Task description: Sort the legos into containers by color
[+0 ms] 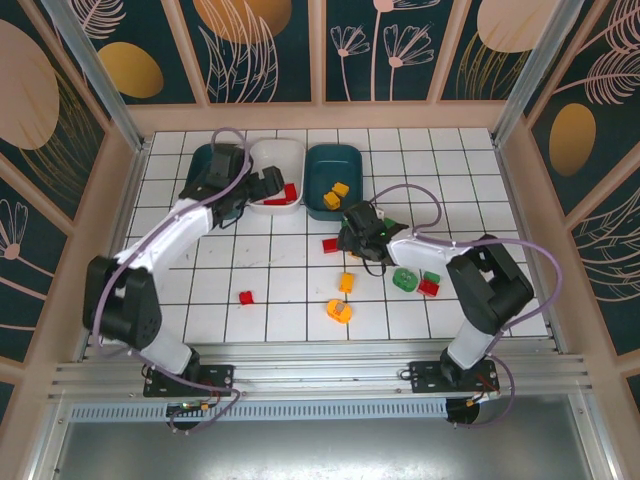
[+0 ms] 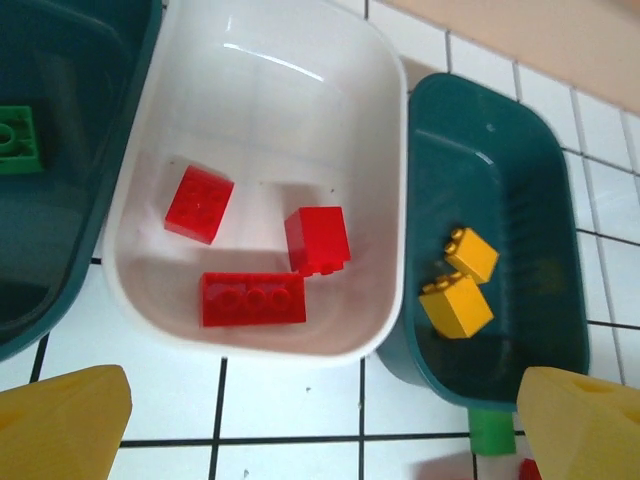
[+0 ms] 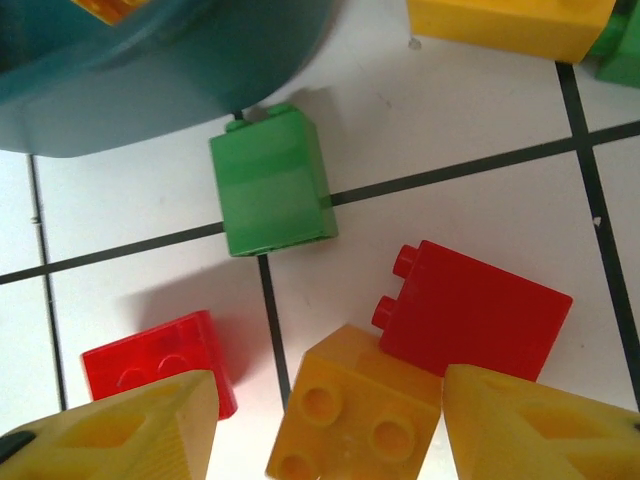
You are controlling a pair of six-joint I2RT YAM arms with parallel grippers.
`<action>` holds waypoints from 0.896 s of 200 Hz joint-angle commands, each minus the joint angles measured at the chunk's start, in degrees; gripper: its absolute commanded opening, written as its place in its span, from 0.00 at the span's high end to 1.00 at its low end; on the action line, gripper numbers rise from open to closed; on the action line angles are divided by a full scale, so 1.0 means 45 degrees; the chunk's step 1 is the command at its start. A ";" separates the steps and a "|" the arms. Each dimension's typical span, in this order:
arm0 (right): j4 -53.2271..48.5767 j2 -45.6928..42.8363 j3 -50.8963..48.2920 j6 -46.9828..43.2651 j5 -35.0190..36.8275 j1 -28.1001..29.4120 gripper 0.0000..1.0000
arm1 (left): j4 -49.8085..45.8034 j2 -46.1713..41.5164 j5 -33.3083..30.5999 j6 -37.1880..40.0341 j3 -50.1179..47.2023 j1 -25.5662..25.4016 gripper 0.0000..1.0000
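Left wrist view: left gripper spread wide with nothing between the fingers, over the near rim of the white tub. That tub holds three red bricks. A teal tub just beside it holds two yellow bricks. The second teal tub holds a green brick.

Right wrist view: right gripper jaws apart, straddling an orange brick. Bare tile shows between the orange brick and one finger. A big red brick touches the orange one. A green block lies just beside a teal tub's wall.
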 commanded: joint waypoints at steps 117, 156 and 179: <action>-0.1674 0.0472 0.1575 -0.0410 0.1709 0.0777 0.74 | -0.0201 -0.6766 -0.1539 0.0373 -0.4264 -0.0007 0.02; -0.2235 -0.0497 0.1959 -0.0807 0.2326 0.1174 0.74 | -0.0069 -0.6820 -0.1206 -0.0163 -0.4792 -0.0007 0.02; -0.2792 -0.0826 0.2924 -0.1647 0.2497 0.1161 0.75 | 0.0074 -0.6485 -0.0363 -0.0174 -0.5058 -0.0022 0.01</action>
